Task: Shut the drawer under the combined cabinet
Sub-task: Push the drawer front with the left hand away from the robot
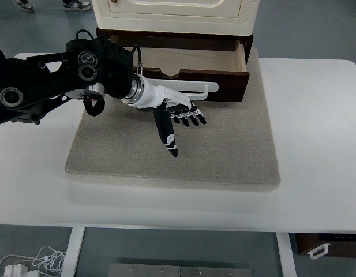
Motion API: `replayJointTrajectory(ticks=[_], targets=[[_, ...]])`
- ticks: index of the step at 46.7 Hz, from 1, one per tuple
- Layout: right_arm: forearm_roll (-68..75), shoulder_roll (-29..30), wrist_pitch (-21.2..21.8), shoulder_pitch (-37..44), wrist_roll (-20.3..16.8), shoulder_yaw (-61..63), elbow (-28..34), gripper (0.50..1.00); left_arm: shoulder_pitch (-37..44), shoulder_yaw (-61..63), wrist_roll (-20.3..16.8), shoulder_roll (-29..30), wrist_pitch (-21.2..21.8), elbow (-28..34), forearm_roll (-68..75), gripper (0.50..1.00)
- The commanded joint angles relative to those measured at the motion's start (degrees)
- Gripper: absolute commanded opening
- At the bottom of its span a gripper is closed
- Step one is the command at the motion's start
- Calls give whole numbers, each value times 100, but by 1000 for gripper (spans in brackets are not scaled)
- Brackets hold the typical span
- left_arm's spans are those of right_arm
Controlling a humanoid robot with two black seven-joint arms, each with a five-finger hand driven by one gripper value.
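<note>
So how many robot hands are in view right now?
1: the left robot hand, fingers spread, hangs over the mat just in front of the open drawer. The right one is out of view.

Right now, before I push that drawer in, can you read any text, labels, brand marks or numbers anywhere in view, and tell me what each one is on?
None readable.
Cabinet, open drawer, grey mat, white table: no print visible.
Left hand and its arm: no legible markings.
Dark box under the table: small light marks, too small to read.

Left arm reaches in, its hand point(176, 118) open with fingers point(168, 137) extended.
</note>
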Motion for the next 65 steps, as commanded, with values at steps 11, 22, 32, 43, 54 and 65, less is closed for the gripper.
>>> replayJointTrajectory(ticks=[11,22,32,43,54,65], targets=[[0,0,3,0,0,0,0,952,0,-30,-27,-9,-18,427,64,1000],[0,0,3,0,0,0,0,952,0,-215,-36,-18,-27,665,81,1000],[0,0,3,0,0,0,0,952,-18,-241,-53,-97,-27,867,90,1000],[0,0,3,0,0,0,0,952,-44,-241,-80,-106,-18,1139,230,1000],[0,0,3,0,0,0,-9,952,-62,-250,-141,-106,0,1306,292,1000],[0,0,3,0,0,0,0,952,-88,-364,-168,-114,35,1535,327,1000]])
